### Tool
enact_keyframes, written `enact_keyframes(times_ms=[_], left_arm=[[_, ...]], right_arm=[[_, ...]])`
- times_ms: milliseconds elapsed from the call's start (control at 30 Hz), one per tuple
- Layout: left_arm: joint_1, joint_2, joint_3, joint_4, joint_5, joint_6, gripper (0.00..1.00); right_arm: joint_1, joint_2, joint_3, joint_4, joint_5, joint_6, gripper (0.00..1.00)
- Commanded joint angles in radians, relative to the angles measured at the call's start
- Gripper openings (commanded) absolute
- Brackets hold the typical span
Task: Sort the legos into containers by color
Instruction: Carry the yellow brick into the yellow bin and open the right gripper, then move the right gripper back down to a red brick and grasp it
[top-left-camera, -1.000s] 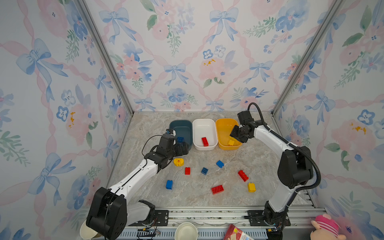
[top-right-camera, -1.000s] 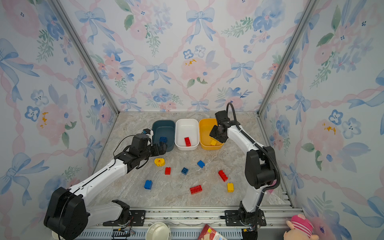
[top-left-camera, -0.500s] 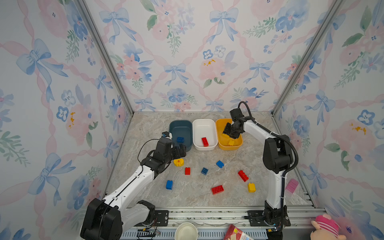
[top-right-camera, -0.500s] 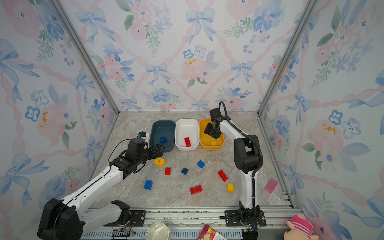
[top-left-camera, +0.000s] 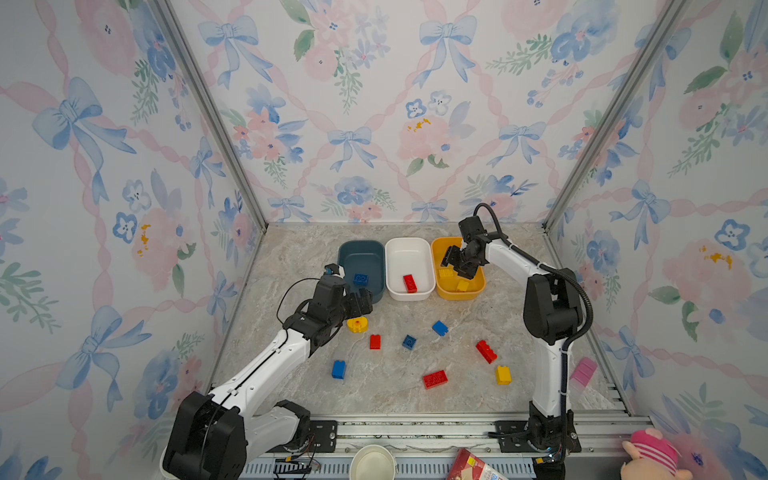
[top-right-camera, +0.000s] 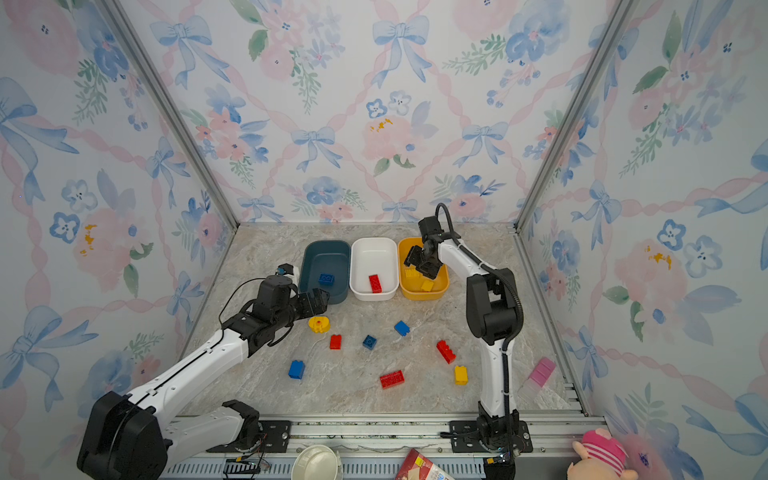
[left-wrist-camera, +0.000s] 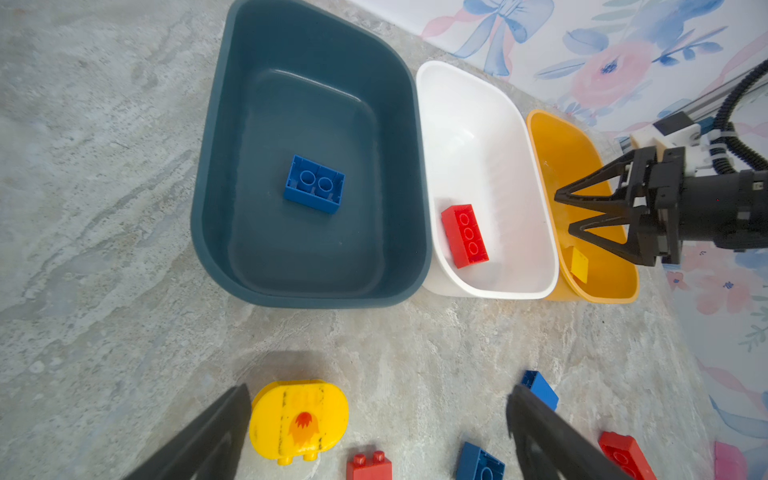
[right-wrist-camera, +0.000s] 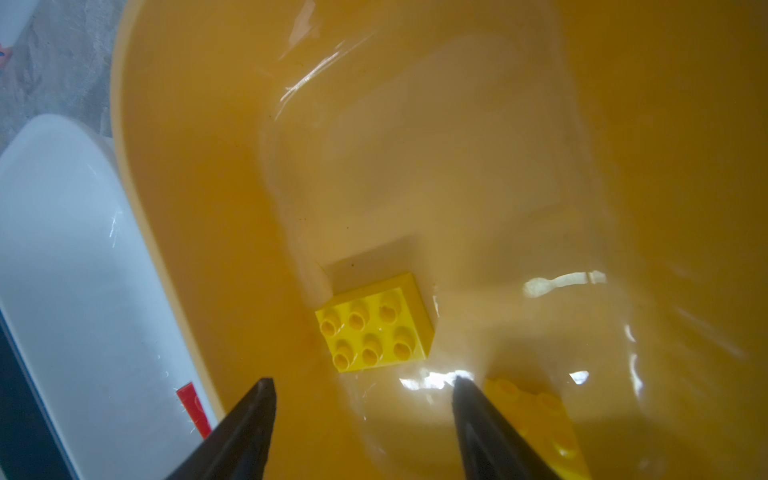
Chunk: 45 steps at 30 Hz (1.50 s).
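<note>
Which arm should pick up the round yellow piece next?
Left. The left gripper, open, hangs right beside the round yellow piece; the right gripper is off over the yellow tub.

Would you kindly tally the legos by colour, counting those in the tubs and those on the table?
Blue legos: 4, 1 in the dark blue tub, 3 on the table.
Red legos: 4, 1 in the white tub, 3 on the table.
Yellow legos: 4, 2 in the yellow tub, 2 on the table.
Total: 12.
</note>
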Motion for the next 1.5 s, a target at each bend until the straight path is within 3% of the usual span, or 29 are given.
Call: enact_keyframes(times_ms=[0,333,967,1467], left_arm=[[-0.001,0.017,0.029,0.004,-0.004,0.021,0.98],[0.009,0.045,0.04,0.004,0.018,0.045,0.98],[0.015,0.098,0.064,0.014,0.059,0.067,0.98],[0.006,0.13,0.08,0.019,0.069,0.07,0.98]], right_arm=[[-0.002,-0.046,-0.007,-0.018,-0.015,-0.007,0.71],[0.005,-0.155,-0.11,-0.018,-0.011,-0.045,0.74],[0.014,-0.479,-0.49,-0.065,0.032,-0.25,0.77],[0.025,-0.647,-0.782,-0.061,0.065,-0.3,0.78]])
